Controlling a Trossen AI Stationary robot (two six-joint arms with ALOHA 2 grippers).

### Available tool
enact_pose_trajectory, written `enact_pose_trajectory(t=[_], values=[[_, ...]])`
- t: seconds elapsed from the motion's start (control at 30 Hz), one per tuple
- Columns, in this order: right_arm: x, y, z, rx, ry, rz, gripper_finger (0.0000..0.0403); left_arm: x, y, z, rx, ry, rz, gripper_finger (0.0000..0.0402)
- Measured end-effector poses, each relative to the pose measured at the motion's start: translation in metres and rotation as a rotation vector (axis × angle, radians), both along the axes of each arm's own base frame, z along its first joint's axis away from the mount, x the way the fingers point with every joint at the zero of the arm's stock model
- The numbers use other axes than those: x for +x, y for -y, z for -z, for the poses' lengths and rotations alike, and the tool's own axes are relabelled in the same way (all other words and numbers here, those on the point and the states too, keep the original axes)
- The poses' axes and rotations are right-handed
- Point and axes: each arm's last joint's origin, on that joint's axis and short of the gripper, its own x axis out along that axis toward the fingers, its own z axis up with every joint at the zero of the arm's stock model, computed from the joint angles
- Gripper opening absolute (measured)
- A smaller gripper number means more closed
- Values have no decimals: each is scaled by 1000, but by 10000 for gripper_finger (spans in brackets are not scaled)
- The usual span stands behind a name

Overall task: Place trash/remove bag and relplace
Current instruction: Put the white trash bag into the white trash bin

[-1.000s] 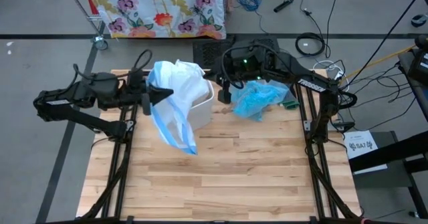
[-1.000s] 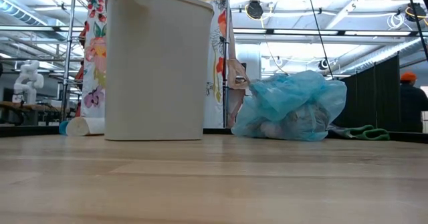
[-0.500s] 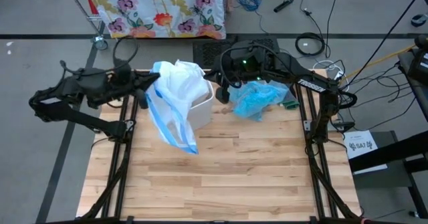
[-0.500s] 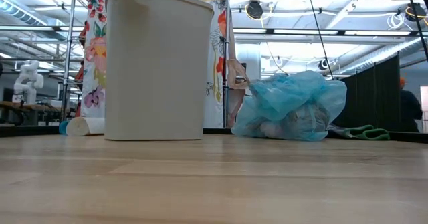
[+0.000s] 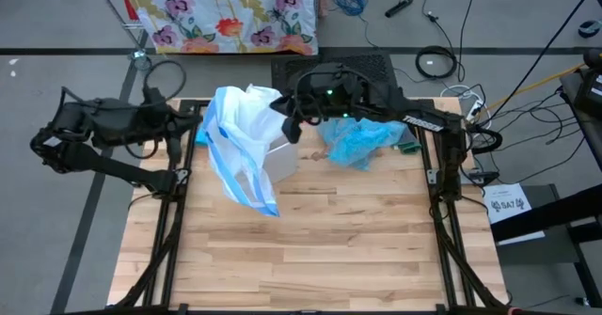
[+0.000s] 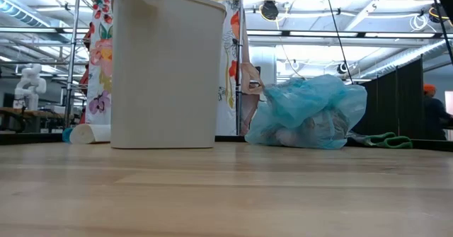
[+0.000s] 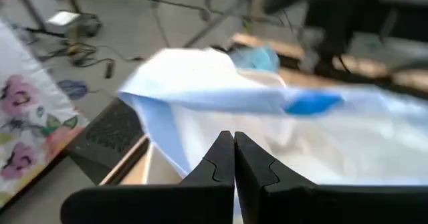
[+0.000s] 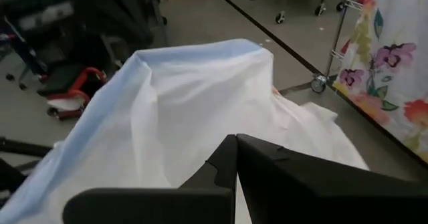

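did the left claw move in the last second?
Yes. In the high view the left claw, shut, has pulled back from the white bag on the bin, toward the table's left edge.

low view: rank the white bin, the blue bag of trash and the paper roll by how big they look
1. white bin, largest
2. blue bag of trash
3. paper roll, smallest

The bin stands nearer the camera than the roll behind it, which widens that gap.

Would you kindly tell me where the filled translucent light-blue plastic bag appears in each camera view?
High view: filled translucent light-blue plastic bag, right of the white bin.
Low view: right of the bin.
Left wrist view: a blue patch, perhaps it.
Right wrist view: not in it.
Shared landmark: the bin.
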Motion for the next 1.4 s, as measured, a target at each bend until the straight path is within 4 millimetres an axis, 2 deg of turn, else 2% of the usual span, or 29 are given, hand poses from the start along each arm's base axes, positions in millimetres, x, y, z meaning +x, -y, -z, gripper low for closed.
enact_pose_trajectory(t=[0.13,0.23,0.4,0.53,0.67,0.8,0.93,1.07,1.2,1.4], values=[[12,-1,8,20,9,1,0,10,2,6,29,-101,61,0],[12,0,9,27,12,29,0,20,3,7,75,-129,86,0],[5,-3,1,-5,24,65,0,49,0,11,251,-246,146,0],[-6,-4,-11,-23,57,61,0,82,-8,15,377,-314,164,0],[-20,-8,-23,-54,64,44,0,123,-15,13,424,-220,179,0],[-44,-16,-39,-100,58,41,0,155,-15,9,394,-62,316,0],[-74,-20,-52,-123,24,82,0,170,-13,13,280,-79,402,0],[-87,-22,-58,-133,25,32,0,184,-10,25,123,-125,504,0],[-80,-26,-53,-117,12,-143,0,187,-10,21,9,-92,439,0],[-59,-23,-33,-136,-79,-250,0,176,-10,-2,-67,15,275,0]])
